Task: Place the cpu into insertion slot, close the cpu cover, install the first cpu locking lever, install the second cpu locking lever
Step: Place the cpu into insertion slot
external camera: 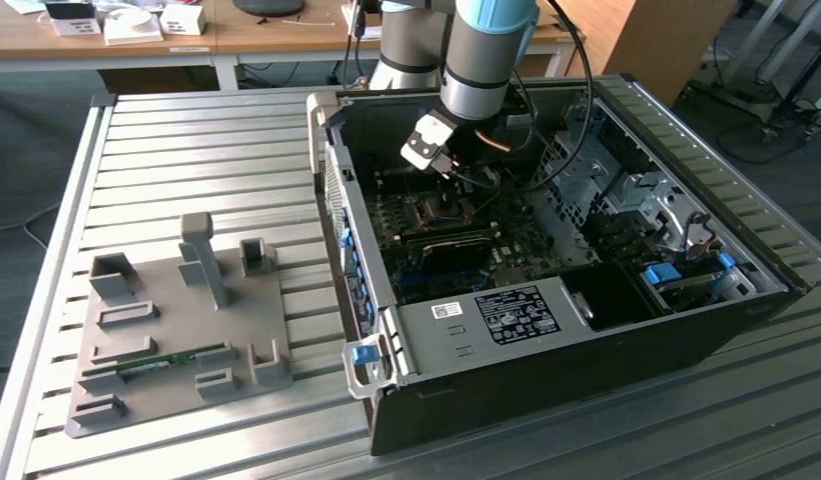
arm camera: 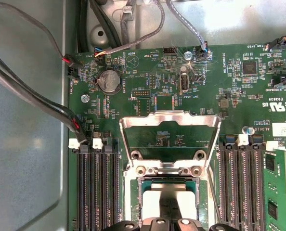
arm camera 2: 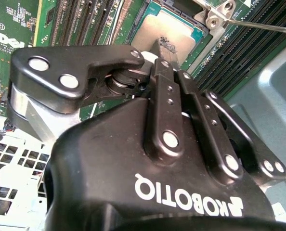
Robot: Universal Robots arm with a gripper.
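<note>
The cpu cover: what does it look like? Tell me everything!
In the first wrist view the cpu cover is a thin silvery metal frame with a big window; green motherboard shows through. It is swung open, tilted up from its hinge at the insertion slot, not over the cpu. Nothing else seems to touch it.

In the second wrist view the gripper (arm camera 2: pixel 165 48) hides much of the cpu (arm camera 2: pixel 184 30).

Silvery-grey cpu (arm camera 2: pixel 174 29), green motherboard (arm camera: pixel 148 72), black gripper (arm camera 2: pixel 166 46)
</note>
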